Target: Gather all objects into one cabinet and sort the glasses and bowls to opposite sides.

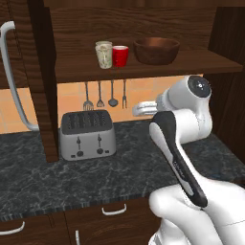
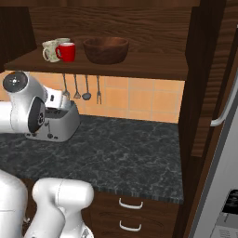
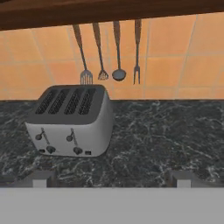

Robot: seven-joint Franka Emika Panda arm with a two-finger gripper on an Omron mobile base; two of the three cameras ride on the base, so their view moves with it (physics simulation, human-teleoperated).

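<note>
On the thick shelf board (image 1: 143,68) of the dark wood cabinet stand a cream mug (image 1: 104,54), a red cup (image 1: 120,56) and, to their right, the wide brown wooden bowl (image 1: 156,50). From the right base view the cream mug (image 2: 49,50) and red cup (image 2: 67,51) touch side by side, left of the bowl (image 2: 106,49). My gripper (image 1: 139,109) hangs below the shelf, over the counter, pointing at the back wall. In the hand view my gripper (image 3: 110,179) is open, its fingertips (image 3: 39,178) far apart with nothing between them.
A silver four-slot toaster (image 1: 87,135) stands on the dark marble counter (image 1: 119,172), left of my hand. Thin metal utensils (image 1: 105,95) hang on the tiled wall under the shelf. A curved white door handle (image 1: 12,72) is at the left; a grey fridge (image 2: 223,162) is at the right.
</note>
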